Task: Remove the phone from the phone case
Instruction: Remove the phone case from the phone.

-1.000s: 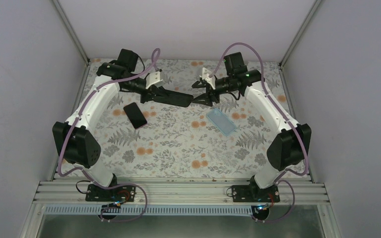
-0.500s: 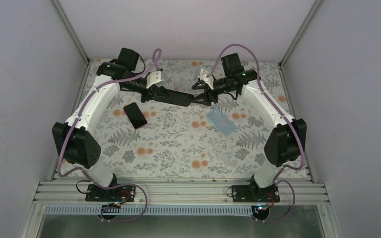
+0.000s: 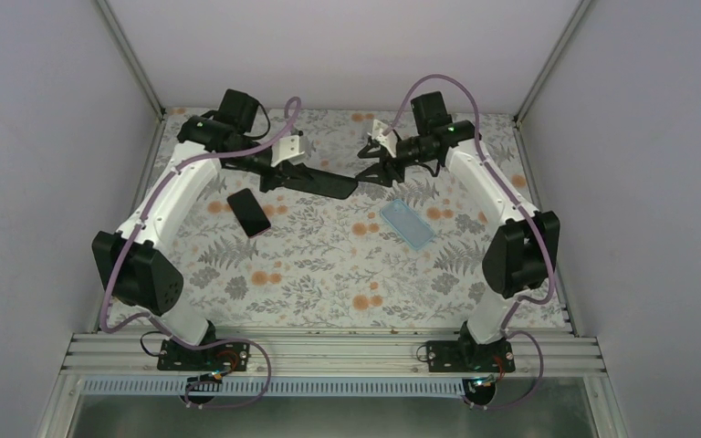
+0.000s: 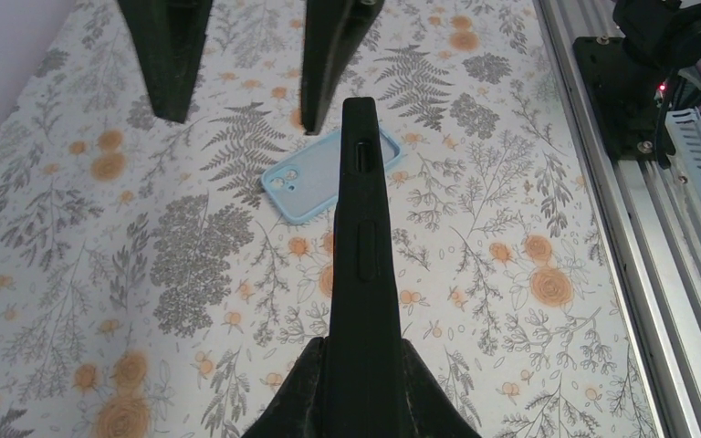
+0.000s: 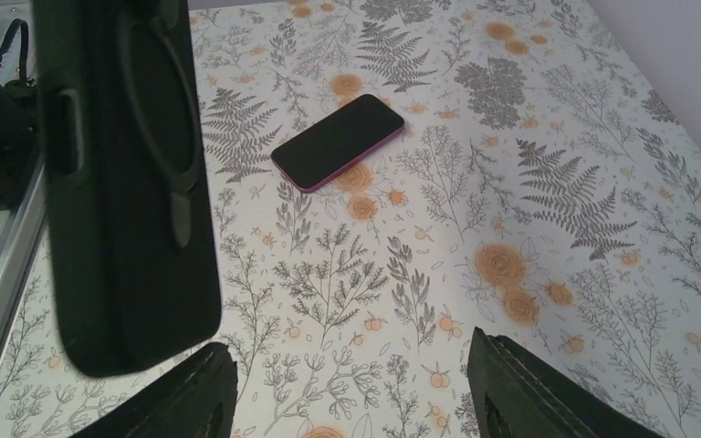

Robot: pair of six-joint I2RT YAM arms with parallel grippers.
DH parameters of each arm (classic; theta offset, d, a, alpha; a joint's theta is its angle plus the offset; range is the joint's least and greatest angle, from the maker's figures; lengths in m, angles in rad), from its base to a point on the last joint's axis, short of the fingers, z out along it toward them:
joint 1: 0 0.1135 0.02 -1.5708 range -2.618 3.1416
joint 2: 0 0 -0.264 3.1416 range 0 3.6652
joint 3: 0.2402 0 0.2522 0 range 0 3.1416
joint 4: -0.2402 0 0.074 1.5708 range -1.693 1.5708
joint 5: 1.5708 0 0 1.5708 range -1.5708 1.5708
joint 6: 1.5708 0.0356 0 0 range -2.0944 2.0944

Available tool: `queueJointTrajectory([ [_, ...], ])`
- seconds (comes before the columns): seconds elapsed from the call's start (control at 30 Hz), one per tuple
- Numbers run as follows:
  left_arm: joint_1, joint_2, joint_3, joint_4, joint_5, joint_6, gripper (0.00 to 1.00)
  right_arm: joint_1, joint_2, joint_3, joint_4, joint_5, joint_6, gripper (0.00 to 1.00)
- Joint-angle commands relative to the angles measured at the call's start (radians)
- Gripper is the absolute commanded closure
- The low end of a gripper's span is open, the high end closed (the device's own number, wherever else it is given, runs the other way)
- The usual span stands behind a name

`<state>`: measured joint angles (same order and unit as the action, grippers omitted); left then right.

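- At the near edge, both arm bases are bolted to a metal rail [image 3: 329, 350], and the flower-patterned counter [image 3: 329, 274] runs back from it.
- Further in, on the right, a light blue case [image 3: 408, 224] lies flat on the counter with its camera holes facing up.
- On the left, a little further back, the phone [image 3: 249, 212] lies flat with its dark screen up and a purple rim showing. It is not in any case and neither tool touches it.
- Beyond these, the left tool [image 3: 299, 178] is clenched on one end of a black case [image 3: 329, 185] and holds it off the counter. The case points towards the right arm.
- The left wrist view shows the black case [image 4: 362, 237] edge-on, with its button slots visible.
- I cannot tell whether anything sits inside it.
- Farthest back, the right tool [image 3: 371, 171] is released, with its fingers spread wide and grasping nothing.
- The free end of the black case [image 5: 128, 182] is just beside one of these fingers and outside the gap. I cannot tell whether they touch.
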<state>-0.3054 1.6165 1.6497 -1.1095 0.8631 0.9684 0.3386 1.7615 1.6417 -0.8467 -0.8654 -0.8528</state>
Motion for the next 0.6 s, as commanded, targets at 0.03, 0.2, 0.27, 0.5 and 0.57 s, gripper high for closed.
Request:
queueJointTrajectory([
  [0.03, -0.018, -0.036, -0.005, 0.039, 0.003, -0.003, 0.98, -0.004, 0.020, 0.050, -0.084, -0.052, -0.085, 0.35],
  [0.2, -0.017, -0.041, -0.003, 0.047, -0.015, -0.004, 0.98, -0.004, -0.037, 0.011, -0.162, -0.020, -0.172, 0.33],
  [0.27, -0.018, -0.043, 0.000, 0.049, -0.017, -0.004, 0.98, -0.004, -0.049, 0.008, -0.211, -0.002, -0.215, 0.33],
  [0.5, -0.018, -0.030, 0.015, 0.054, 0.001, -0.013, 0.98, 0.004, -0.070, -0.025, -0.180, -0.018, -0.183, 0.33],
  [0.57, -0.021, -0.026, 0.018, 0.052, 0.004, -0.015, 0.98, 0.011, -0.061, -0.026, -0.146, -0.020, -0.156, 0.34],
])
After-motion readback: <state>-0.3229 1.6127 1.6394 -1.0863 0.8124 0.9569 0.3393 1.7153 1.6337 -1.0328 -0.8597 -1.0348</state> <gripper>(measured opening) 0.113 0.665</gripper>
